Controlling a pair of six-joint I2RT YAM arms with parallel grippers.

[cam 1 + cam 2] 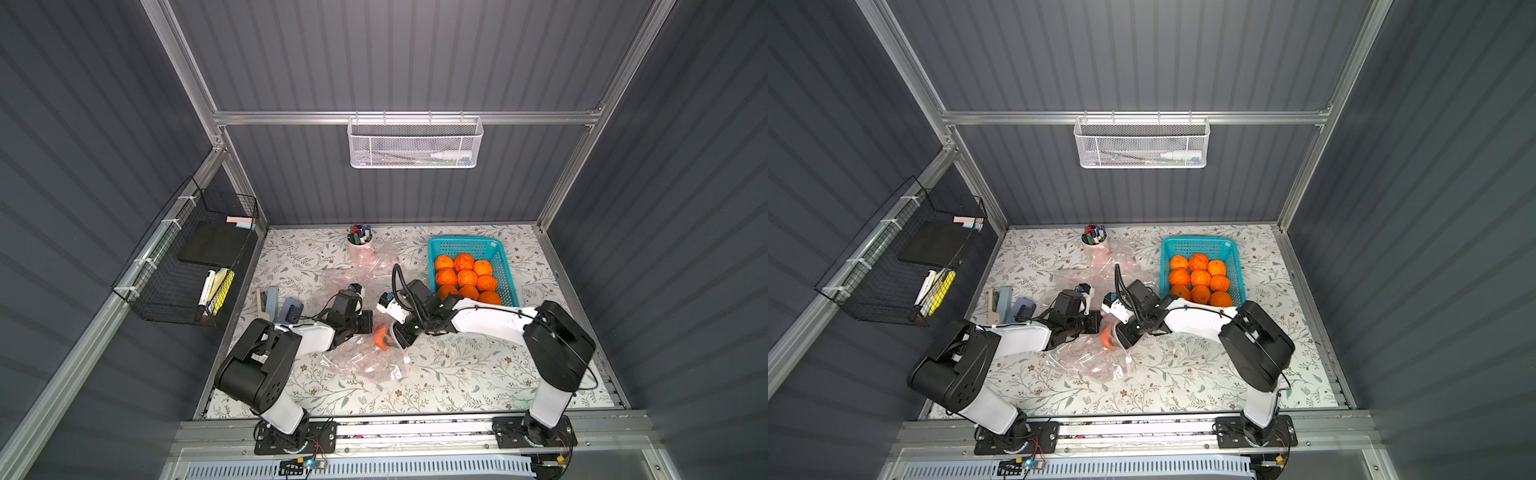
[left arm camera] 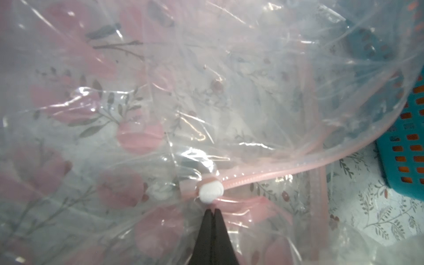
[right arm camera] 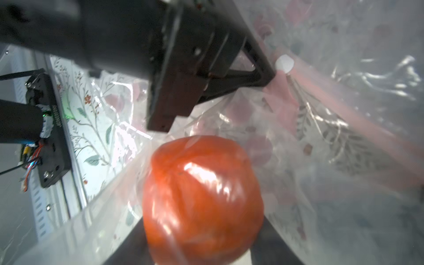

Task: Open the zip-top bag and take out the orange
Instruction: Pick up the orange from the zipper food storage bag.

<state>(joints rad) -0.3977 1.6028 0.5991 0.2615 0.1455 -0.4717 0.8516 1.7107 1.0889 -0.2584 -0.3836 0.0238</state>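
Floral tabletop (image 1: 457, 374), teal basket (image 1: 461, 241) nearby: left fingers (image 2: 206, 234) pinch bag (image 1: 365, 361) edge; film (image 3: 229, 128) veils orange (image 3: 202, 195) between spread right fingers (image 3: 128, 250).

The white and black left arm (image 1: 311, 332) is stretched low toward the middle, and its black left tool (image 2: 212, 212) is pinched tight. The white and black right arm (image 1: 490, 322) is bent inward, and its right tool (image 1: 390, 337) is held with jaws apart, facing the left tool.
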